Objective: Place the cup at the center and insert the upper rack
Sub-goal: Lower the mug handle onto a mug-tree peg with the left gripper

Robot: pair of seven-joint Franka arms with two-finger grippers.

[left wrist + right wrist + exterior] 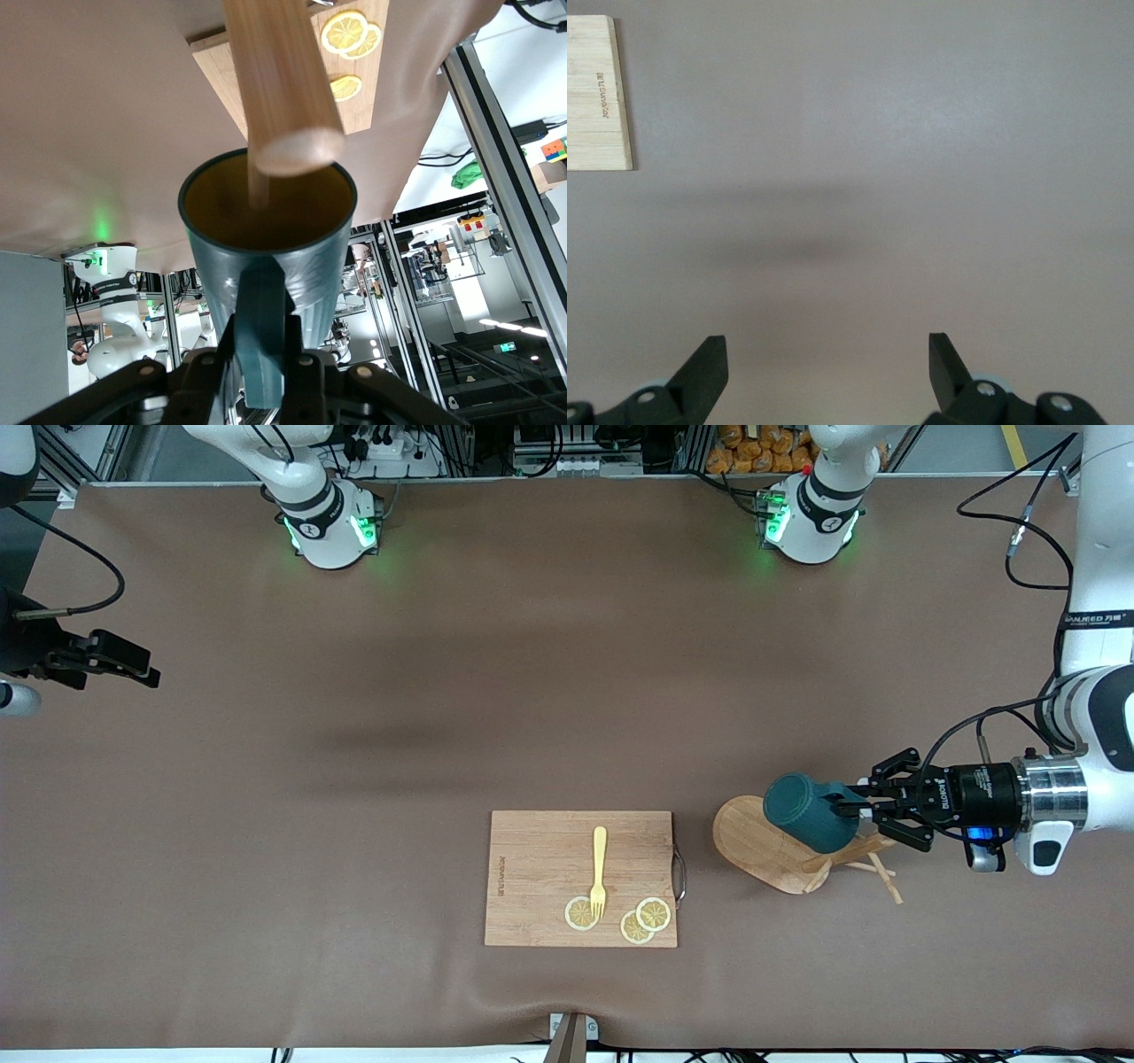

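My left gripper (pixel 852 806) is shut on the loop handle of the dark teal cup (pixel 808 812) and holds it tipped on its side over the upper rack (pixel 764 849). The rack is a light wooden mug tree that stands upright on the table, with its oval base near the cutting board and its post and pegs (pixel 873 861) under the gripper. In the left wrist view the cup (pixel 266 266) shows its tan inside, the handle sits between the fingers (pixel 306 363), and the post end (pixel 297 150) is just before the cup's mouth. My right gripper (pixel 140 669) is open and empty at the right arm's end of the table; it also shows in the right wrist view (pixel 828 354).
A rectangular wooden cutting board (pixel 540 850) lies beside the rack's base, nearer the front camera. It carries a yellow fork (pixel 599 868) and three lemon slices (pixel 654 914). Its corner (pixel 598 88) shows in the right wrist view. A brown cloth (pixel 443 691) covers the table.
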